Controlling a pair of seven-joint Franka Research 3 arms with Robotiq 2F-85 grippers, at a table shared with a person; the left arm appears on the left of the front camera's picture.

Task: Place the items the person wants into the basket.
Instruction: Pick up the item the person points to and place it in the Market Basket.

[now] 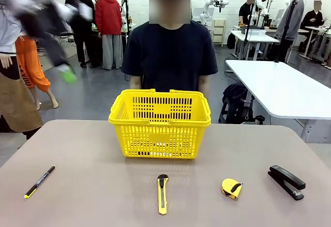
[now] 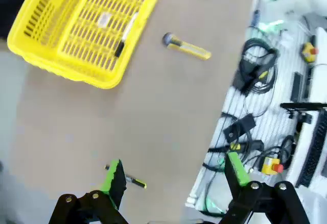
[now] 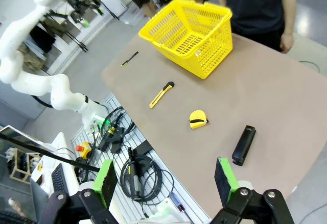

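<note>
The yellow basket point(image 1: 160, 123) stands mid-table in front of the person point(image 1: 170, 56) in a black T-shirt. A white marker point(image 2: 125, 33) with a black cap lies inside the basket point(image 2: 82, 30). The yellow-and-black utility knife point(image 1: 162, 193) lies on the table near the front edge, short of the basket. At the front left rests the thin black pen point(image 1: 40, 181). High above the table's left end my left gripper point(image 2: 176, 178) is open and holds nothing, with the pen point(image 2: 127, 179) far below its left finger. My right gripper point(image 3: 165, 180) is open too, raised off the table's right side.
A yellow tape measure point(image 1: 231, 188) and a black stapler point(image 1: 286, 182) lie at the front right. My left arm point(image 1: 46, 15) shows as a blur at the upper left. Cables and boxes point(image 2: 255, 81) lie below the table's near side.
</note>
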